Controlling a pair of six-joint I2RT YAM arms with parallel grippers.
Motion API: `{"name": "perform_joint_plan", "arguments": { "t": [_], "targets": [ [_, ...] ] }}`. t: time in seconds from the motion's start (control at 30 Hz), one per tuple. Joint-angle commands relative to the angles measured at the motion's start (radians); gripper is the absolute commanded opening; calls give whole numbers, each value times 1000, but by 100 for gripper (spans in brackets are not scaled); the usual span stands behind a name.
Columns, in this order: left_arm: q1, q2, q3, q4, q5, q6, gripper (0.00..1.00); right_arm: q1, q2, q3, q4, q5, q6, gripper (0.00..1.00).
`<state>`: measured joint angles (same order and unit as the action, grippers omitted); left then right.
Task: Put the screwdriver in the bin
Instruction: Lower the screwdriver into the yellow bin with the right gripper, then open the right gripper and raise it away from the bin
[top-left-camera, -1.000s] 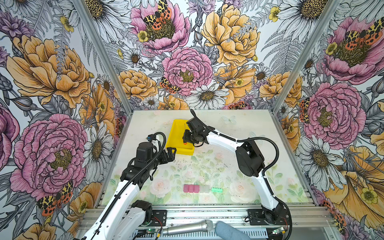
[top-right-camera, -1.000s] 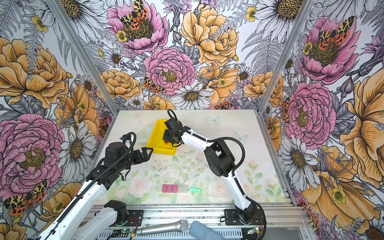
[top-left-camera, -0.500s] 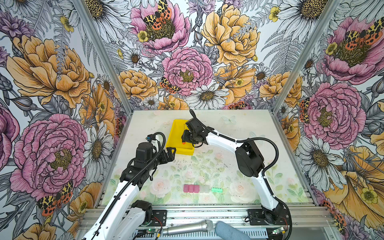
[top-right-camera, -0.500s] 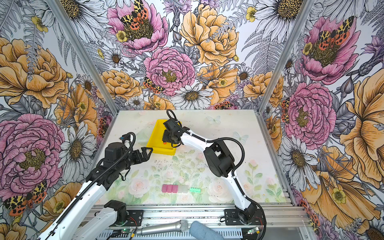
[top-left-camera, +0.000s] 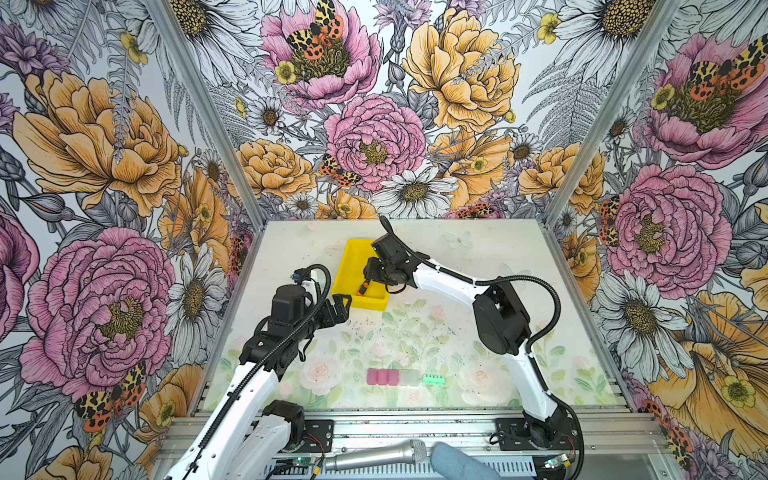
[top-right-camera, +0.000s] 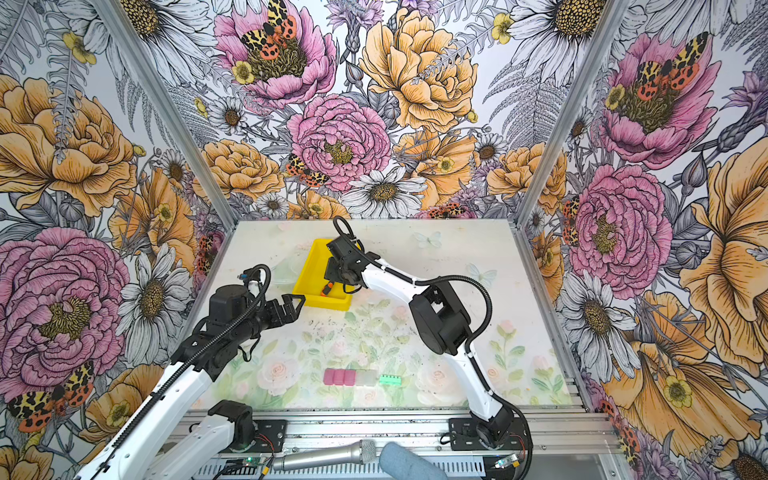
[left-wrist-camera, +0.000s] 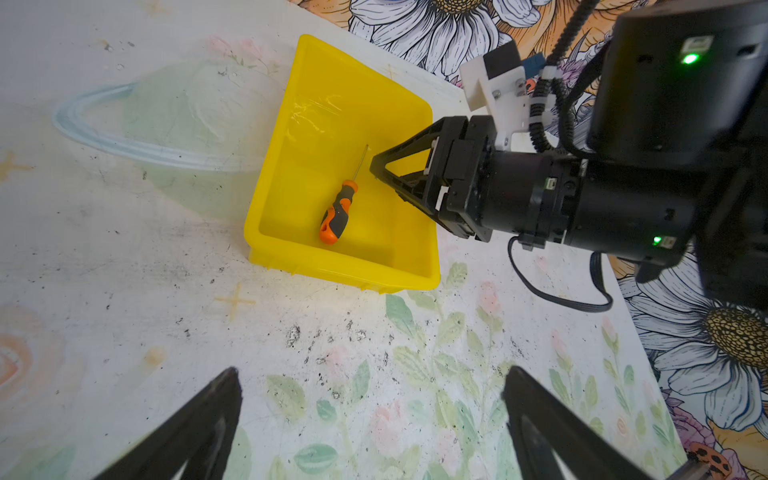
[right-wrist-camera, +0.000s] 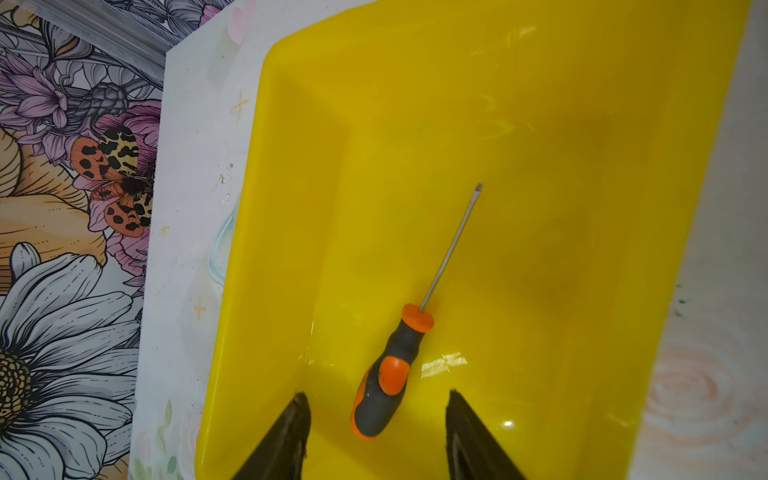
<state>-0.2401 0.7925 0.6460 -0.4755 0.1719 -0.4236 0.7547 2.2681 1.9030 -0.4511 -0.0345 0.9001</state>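
The screwdriver (right-wrist-camera: 388, 374) lies flat inside the yellow bin (right-wrist-camera: 540, 124), so the job looks done. The right jaws hang just above it, apart, holding nothing. The left jaws wait wide and empty over the desk (left-wrist-camera: 124, 291), out of the way.

Pale flower-printed table (top-left-camera: 457, 332), speckled dark at centre. Carries a yellow bin (top-left-camera: 351, 270) toward the back, left of centre. Near the front, bears a row: pink blocks (top-left-camera: 382, 376) touching a clear block (top-left-camera: 409, 377), green block (top-left-camera: 434, 379) just beside.
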Motion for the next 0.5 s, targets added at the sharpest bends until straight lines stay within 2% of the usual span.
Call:
{"name": "perform_joint_plan", "arguments": {
  "t": [0.0,0.2,0.23,0.27,0.3,0.4,0.47],
  "targets": [
    [-2,-12,-8,-5,-28,-18,99,8,-85,1,20,34,-41,59],
    [4,-30,-4,14,-93,-18,99,0,-201,-92,20,75,-99,77],
    [4,-34,-8,23,-103,-11,99,-2,-231,-125,19,91,-109,82],
    [4,-39,-17,40,-117,-6,99,-4,-271,-171,19,115,-123,97],
    [5,-44,-31,61,-148,-10,99,-6,-317,-220,20,147,-139,99],
    [15,-49,-61,95,-273,-60,99,-20,-462,-369,19,243,-180,100],
    [15,-48,-79,139,-305,-14,99,-43,-562,-470,18,294,-194,99]
  ]
}}
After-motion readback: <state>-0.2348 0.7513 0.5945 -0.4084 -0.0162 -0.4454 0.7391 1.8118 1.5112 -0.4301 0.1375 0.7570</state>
